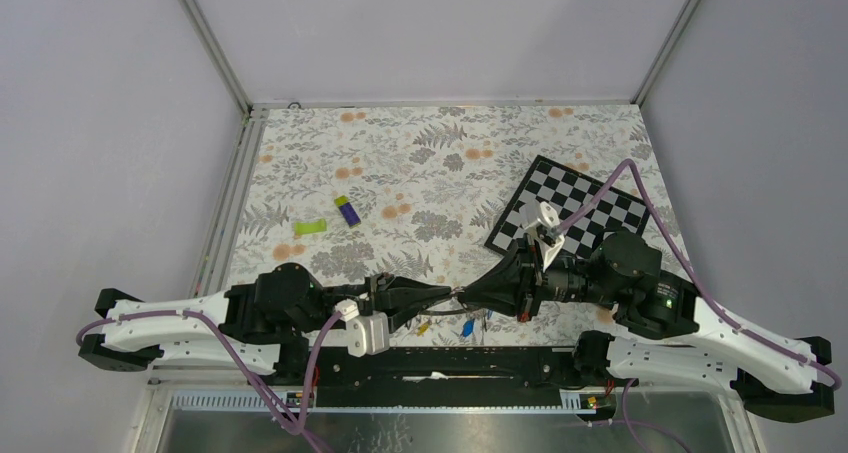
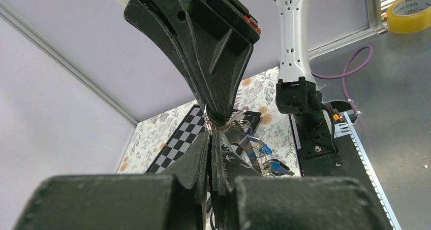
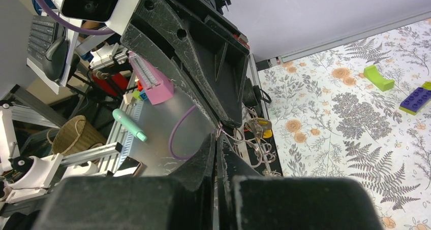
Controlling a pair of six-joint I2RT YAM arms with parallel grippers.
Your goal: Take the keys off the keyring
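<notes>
My left gripper and right gripper meet tip to tip above the table's near edge, both shut. Between the tips is the keyring, a thin grey metal edge, mostly hidden by the fingers. In the left wrist view my left gripper pinches it from below, and the right gripper's tip pinches it from above. Blue-headed keys hang beside it. In the right wrist view my right gripper is shut on the metal, with a yellow-headed key and small silver rings dangling. Keys hang below the tips.
A black-and-white checkerboard lies at the back right. A purple block and a green block lie at mid-left on the floral cloth. A black rail runs along the near edge.
</notes>
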